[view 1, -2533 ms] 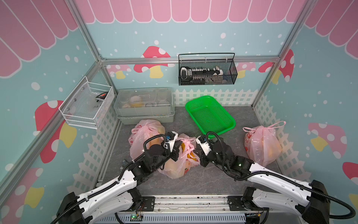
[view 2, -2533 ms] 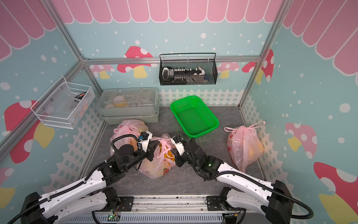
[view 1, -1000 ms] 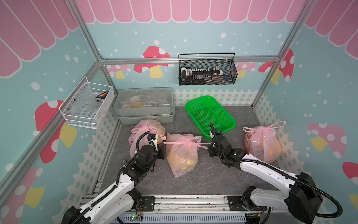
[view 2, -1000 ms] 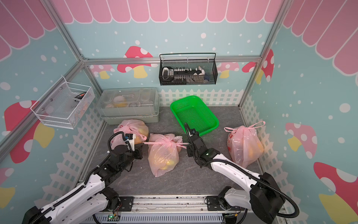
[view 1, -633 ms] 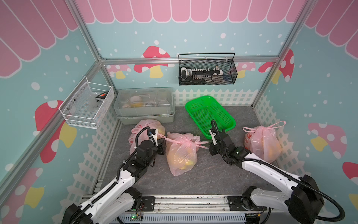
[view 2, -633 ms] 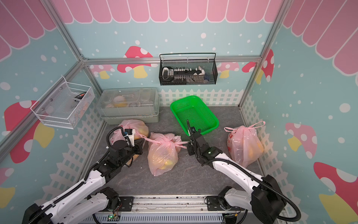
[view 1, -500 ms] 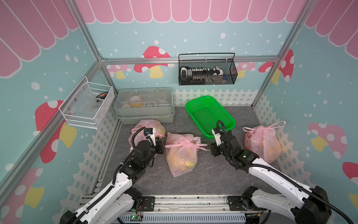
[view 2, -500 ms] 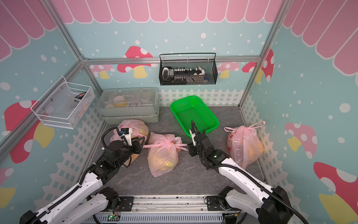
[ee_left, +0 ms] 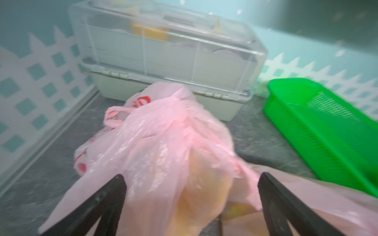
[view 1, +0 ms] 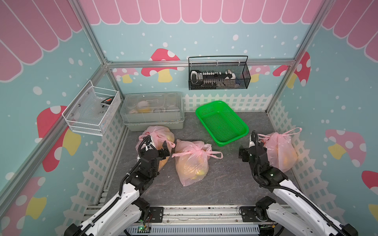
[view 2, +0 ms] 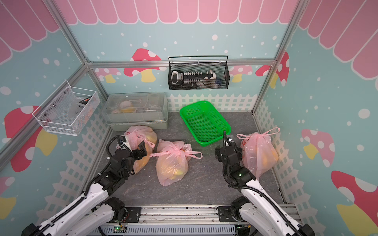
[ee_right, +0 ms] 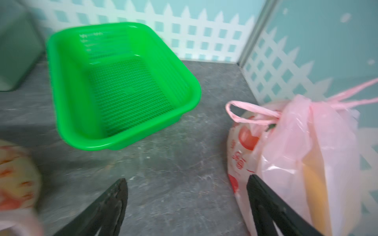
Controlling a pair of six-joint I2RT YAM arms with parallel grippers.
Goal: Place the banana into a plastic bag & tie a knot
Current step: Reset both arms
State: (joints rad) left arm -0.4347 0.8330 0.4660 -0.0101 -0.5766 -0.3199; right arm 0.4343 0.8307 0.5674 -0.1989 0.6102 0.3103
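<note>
On your tabletop [view 1: 225,183], the knotted bag [view 1: 191,163] lies in the middle, apart from both hands. A second bag [view 1: 161,132] sits to its left, in front of the lidded box [view 1: 152,110], with your left hand [view 1: 156,144] right at it. A third bag [view 1: 282,151] stands by the right wall, just beside your right hand [view 1: 252,150]. The slotted basket [view 1: 222,122] lies farther back, between the middle and right bags.

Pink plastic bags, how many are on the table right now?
3. The left bag lies in front of the clear box, the middle bag sits in the centre, and the right bag stands beside the right claw. None seems hidden.
</note>
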